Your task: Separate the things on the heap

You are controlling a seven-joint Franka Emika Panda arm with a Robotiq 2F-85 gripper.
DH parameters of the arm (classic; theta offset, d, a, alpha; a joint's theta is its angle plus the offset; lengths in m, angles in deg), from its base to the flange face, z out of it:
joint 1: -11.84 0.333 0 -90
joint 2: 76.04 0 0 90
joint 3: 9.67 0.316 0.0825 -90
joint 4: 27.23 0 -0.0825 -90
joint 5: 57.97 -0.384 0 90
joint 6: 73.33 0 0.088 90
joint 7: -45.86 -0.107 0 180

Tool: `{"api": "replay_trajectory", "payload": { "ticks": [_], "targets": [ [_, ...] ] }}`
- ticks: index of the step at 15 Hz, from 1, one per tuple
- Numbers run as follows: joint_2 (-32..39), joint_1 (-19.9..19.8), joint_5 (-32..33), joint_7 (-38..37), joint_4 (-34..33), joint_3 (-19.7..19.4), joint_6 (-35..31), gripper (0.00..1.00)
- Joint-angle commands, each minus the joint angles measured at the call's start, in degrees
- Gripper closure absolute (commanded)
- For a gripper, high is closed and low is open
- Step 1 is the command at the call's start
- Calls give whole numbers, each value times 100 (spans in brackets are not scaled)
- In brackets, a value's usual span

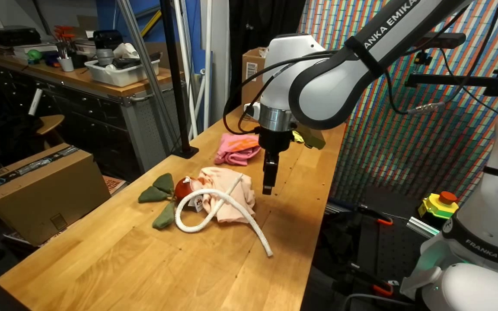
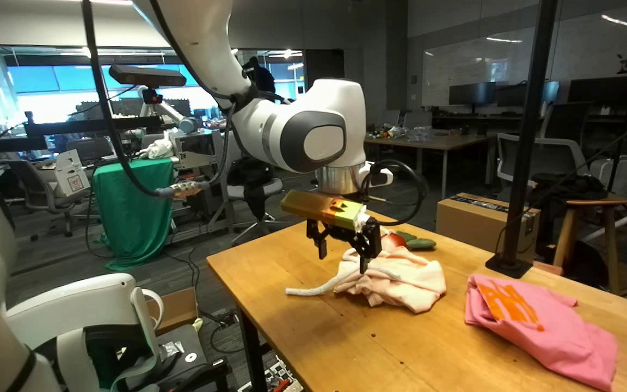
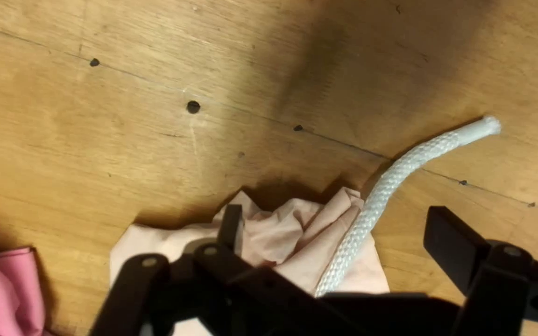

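Note:
A white rope (image 1: 206, 191) lies in a loop over a crumpled peach cloth (image 1: 242, 194). Both also show in an exterior view, rope (image 2: 313, 291) and cloth (image 2: 417, 277). A red plush thing (image 1: 183, 188) with green leaf-like parts (image 1: 164, 216) lies against the cloth, partly covered. A folded pink cloth (image 1: 234, 151) with an orange print lies apart from the heap. My gripper (image 2: 343, 258) is open and empty above the table beside the heap. In the wrist view the rope (image 3: 376, 200) and peach cloth (image 3: 273, 238) show below and between the fingers (image 3: 341, 235); the red thing is out of view there.
A black pole (image 1: 184, 152) stands on the wooden table's (image 1: 145, 268) edge near the pink cloth. A cardboard box (image 1: 253, 69) stands behind the arm. Another box (image 1: 46, 194) is on the floor. The white robot arm's base stands off the table's side.

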Motion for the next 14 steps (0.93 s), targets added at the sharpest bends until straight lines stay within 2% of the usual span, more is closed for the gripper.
{"api": "replay_trajectory", "payload": {
  "ticks": [1, 14],
  "targets": [
    [262, -41, -23, -459, -351, 101, 89, 0],
    [727, 152, -371, -1552, -535, 537, -221, 0]
  ]
}}
